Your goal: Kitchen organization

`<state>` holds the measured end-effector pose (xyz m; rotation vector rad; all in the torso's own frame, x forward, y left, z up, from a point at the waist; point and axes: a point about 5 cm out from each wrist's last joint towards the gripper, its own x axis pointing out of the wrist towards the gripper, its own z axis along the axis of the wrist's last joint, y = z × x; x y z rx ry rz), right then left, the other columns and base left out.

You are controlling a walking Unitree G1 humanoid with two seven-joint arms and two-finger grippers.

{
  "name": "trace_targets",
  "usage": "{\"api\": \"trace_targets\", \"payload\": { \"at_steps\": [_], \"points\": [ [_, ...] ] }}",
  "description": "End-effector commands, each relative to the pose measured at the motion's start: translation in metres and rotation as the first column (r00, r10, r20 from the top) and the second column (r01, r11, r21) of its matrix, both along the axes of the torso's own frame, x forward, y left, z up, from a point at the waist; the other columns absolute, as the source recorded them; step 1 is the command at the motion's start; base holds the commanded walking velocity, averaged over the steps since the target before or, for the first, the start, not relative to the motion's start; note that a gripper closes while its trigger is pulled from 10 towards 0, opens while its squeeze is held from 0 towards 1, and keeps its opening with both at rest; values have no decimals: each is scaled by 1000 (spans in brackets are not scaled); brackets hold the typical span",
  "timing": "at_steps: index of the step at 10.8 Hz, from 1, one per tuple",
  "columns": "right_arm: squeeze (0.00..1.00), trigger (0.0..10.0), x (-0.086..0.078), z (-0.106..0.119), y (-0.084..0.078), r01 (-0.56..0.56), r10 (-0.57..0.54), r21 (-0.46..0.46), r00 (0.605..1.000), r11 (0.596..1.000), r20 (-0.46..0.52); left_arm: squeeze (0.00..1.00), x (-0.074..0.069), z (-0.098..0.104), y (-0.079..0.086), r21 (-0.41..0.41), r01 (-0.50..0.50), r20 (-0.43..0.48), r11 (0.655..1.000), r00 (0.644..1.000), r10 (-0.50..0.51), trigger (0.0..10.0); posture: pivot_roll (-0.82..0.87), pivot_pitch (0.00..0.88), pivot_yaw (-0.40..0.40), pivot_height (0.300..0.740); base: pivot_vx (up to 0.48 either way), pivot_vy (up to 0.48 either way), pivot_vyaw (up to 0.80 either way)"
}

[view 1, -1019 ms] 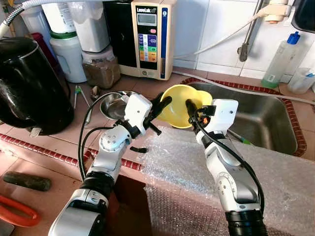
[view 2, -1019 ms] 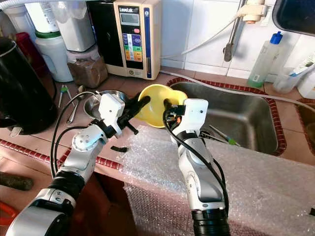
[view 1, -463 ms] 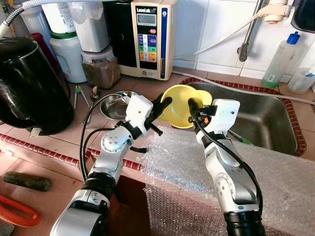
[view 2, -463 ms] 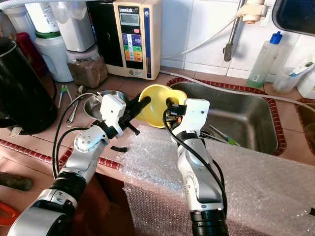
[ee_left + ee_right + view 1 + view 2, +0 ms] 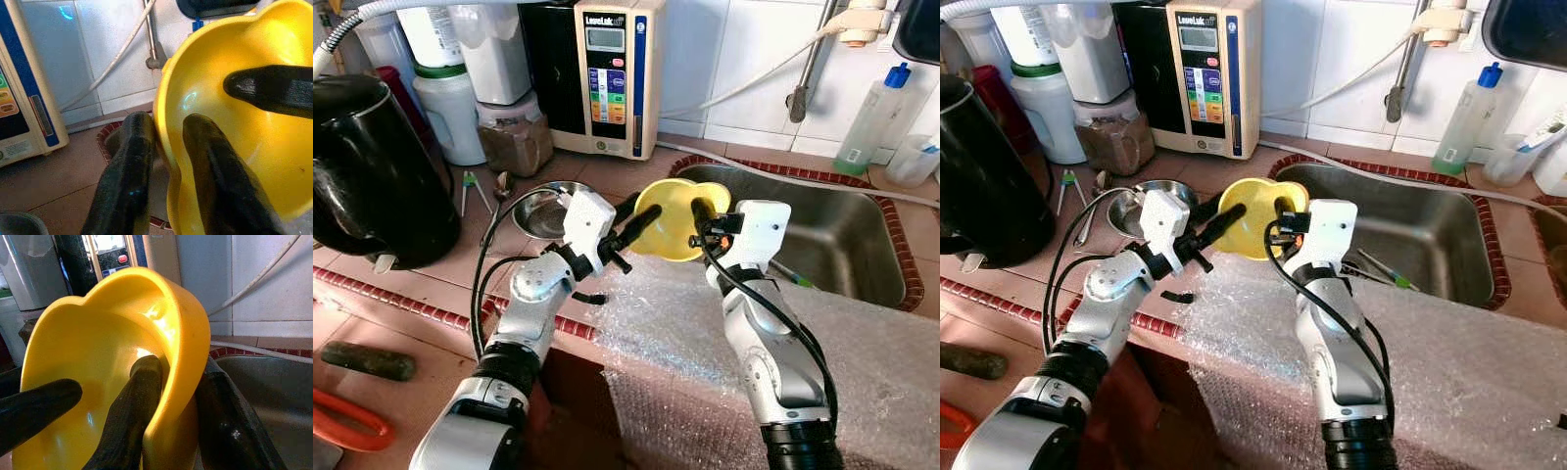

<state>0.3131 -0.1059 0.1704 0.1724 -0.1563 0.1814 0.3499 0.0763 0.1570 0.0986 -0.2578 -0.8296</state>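
Observation:
A yellow bowl hangs tilted above the counter by the left rim of the steel sink. My left gripper is open around the bowl's left rim, one finger inside and one outside, as the left wrist view shows. My right gripper is shut on the opposite rim, which is pinched between its fingers. The yellow bowl also carries the right gripper's inner finger across its hollow.
A small steel bowl sits on the counter just left of the left gripper. A black kettle, jars and a water machine stand behind. Bubble wrap covers the near counter. A green bottle stands beyond the sink.
The yellow bowl has tipped more on edge and come slightly lower and nearer to me. Only the right gripper keeps its hold on it; the left has opened.

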Motion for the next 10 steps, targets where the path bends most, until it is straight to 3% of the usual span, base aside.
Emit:
{"api": "trace_targets", "payload": {
  "at_steps": [1, 2, 3, 6, 7, 8, 9, 10],
  "points": [
    [0, 0, 2, -4, 0, 5, -5, -19, 1000, 1000, -18, 1000, -1, 6, -4, 9, 36, 24, 999, 999, -36, 10000, -9, 0, 68, 740, 0, 0, 0],
    [0, 0, 3, -4, -4, 22, -22, -42, 1000, 999, -8, 1000, 0, 3, 0, 15, 19, 11, 1000, 1000, -19, 10000, -5, 0, 65, 740, 0, 0, 0],
    [0, 0, 3, -4, -6, 31, -31, -56, 1000, 998, -3, 1000, 2, -1, 3, -23, 7, -58, 1000, 998, -8, 10000, -5, 0, 65, 740, 0, 0, 0],
    [0, 0, 8, -2, -22, 85, -82, -147, 996, 985, 30, 1000, 4, -6, 15, -106, 42, -189, 994, 980, -61, 10000, 1, 0, 55, 740, 0, 0, 0],
    [0, 0, 10, -1, -33, 110, -103, -196, 994, 974, 47, 1000, 2, -6, 15, -66, 74, -186, 995, 979, -85, 10000, 2, 0, 52, 740, 0, 0, 0],
    [0, 0, 12, 0, -50, 142, -133, -232, 990, 962, 54, 1000, 4, -1, 18, -16, 24, -110, 1000, 994, -25, 10000, 4, 0, 50, 740, 0, 0, 0],
    [0, 0, 13, 0, -66, 169, -160, -257, 986, 952, 55, 1000, 5, 6, 18, -25, 10, -67, 1000, 998, -11, 10000, 5, 0, 50, 740, 0, 0, 0],
    [0, 0, 15, 1, -85, 197, -188, -282, 980, 939, 57, 1000, 0, 0, 15, 17, 67, -94, 998, 993, -65, 10000, 7, 0, 48, 740, 0, 0, 0]
  ]
}}
